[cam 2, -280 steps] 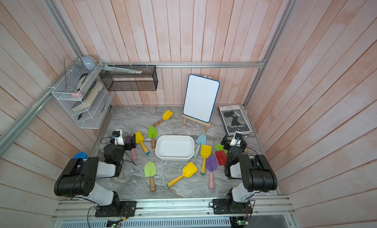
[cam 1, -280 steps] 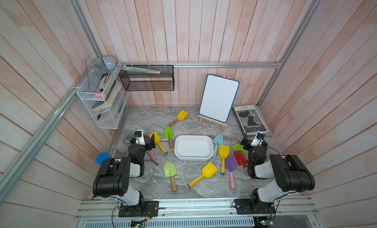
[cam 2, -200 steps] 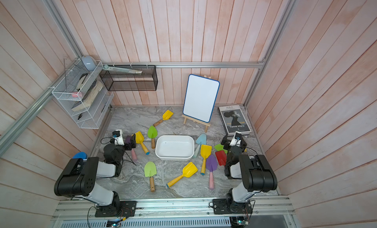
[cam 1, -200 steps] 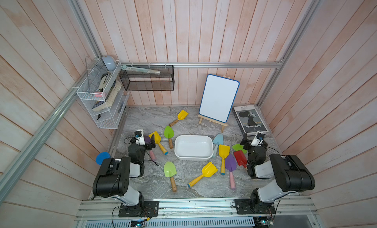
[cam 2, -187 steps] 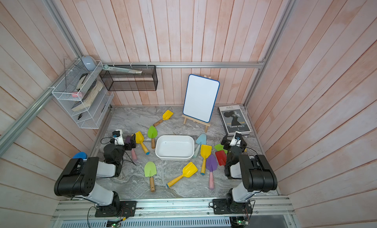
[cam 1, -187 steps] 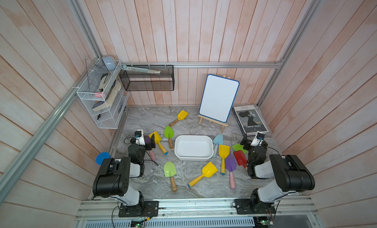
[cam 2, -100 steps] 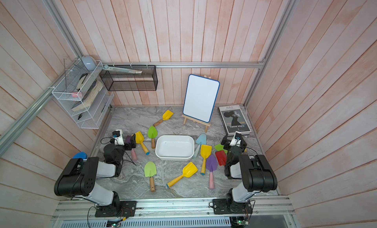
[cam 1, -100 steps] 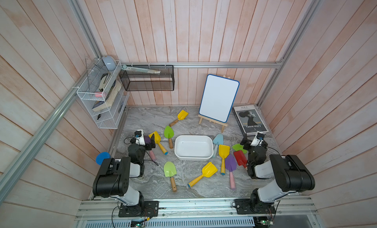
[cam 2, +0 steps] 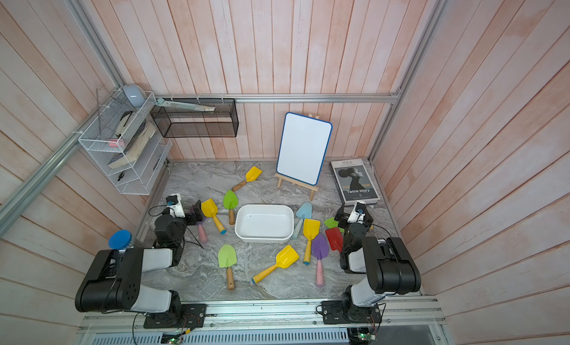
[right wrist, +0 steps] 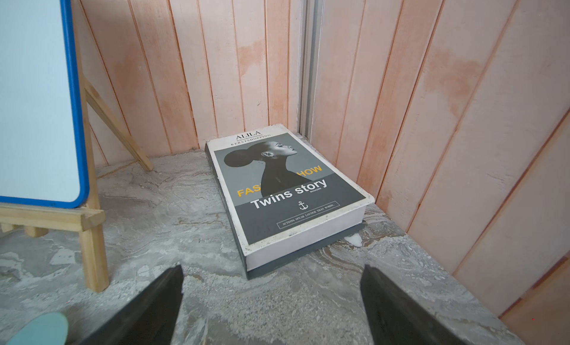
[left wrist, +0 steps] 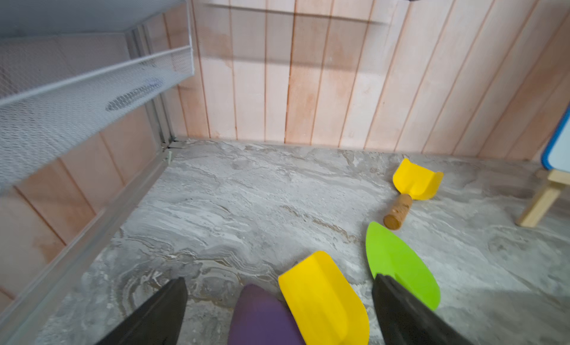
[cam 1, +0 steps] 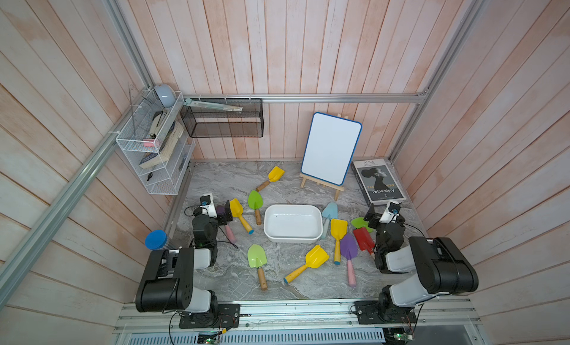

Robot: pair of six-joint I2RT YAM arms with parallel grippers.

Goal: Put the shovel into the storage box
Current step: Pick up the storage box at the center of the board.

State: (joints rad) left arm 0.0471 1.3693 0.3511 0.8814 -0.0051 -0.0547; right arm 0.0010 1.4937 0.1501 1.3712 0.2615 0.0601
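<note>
only the arms have shifted a little since the earlier frames; every piece sits where it did. pale pink plank walls with straight grooves close in a grey, veined, marble-look table. at the back a smooth white board with a rounded blue rim leans on a wooden easel. a white wire rack and a black mesh basket hang on the walls. a thick book with a matte grey cover lies flat in the far right corner. the box, a glossy white plastic rounded rectangle with solid walls, stands mid-table. shovels of bright plastic, some with wooden handles, lie flat on the marble all around it, none inside. the left gripper is spread wide, its black tapered fingers either side of a purple shovel and a yellow shovel; contact cannot be told. a pointed green shovel lies partly behind one finger. the right gripper is spread too, holding nothing, pointing at the book over bare marble.
</note>
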